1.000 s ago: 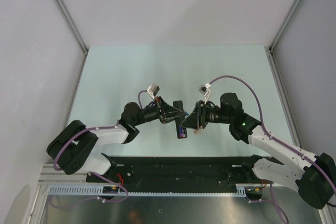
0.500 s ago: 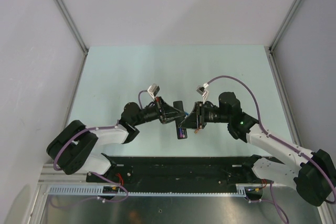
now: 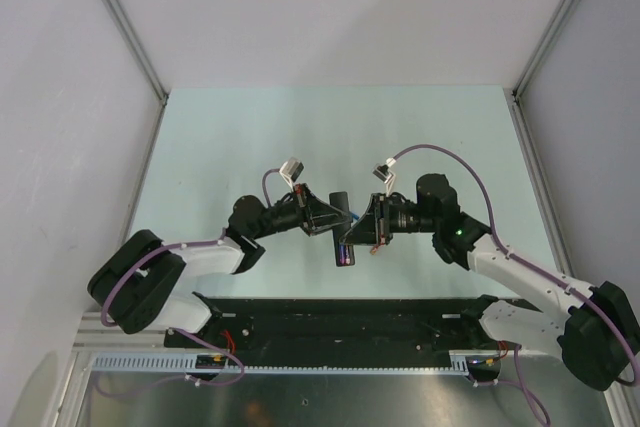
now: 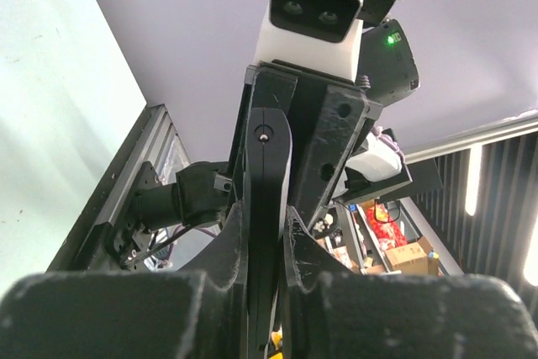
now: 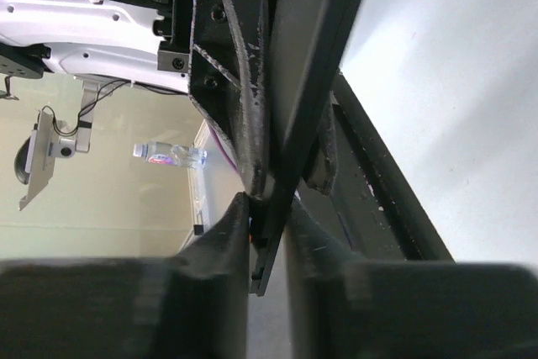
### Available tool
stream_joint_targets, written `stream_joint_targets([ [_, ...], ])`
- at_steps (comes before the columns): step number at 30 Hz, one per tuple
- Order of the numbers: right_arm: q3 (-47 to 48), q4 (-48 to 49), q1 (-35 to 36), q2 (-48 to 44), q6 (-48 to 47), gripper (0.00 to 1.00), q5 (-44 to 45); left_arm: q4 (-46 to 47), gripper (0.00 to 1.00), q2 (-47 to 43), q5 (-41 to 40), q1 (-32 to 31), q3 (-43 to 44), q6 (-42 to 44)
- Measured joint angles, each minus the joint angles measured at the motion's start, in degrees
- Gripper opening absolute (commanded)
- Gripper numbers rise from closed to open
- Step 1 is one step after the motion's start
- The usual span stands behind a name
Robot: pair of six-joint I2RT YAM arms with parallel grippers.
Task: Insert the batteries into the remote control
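While the left pincer (image 4: pixel 265 226) clamps the remote control (image 4: pixel 267 157), the right pincer (image 5: pixel 265 212) nips its end, apparently seating batteries (image 3: pixel 346 253); press squarely next.

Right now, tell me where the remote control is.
Top view: the remote control is over the near middle of the table, clamped in the left claw, with the right claw pinching it from the right.
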Motion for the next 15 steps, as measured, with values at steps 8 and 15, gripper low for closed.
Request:
stream_joint_targets([
  [8, 0.0, 0.8, 0.8, 0.3, -0.5, 0.56, 1.0, -0.9, 0.0, 0.0, -0.9, -0.1, 0.0, -1.6],
  [15, 0.0, 0.1, 0.8, -0.6, -0.6, 0.5, 1.4, -0.9, 0.0, 0.0, -1.9, -0.1, 0.0, -1.6],
])
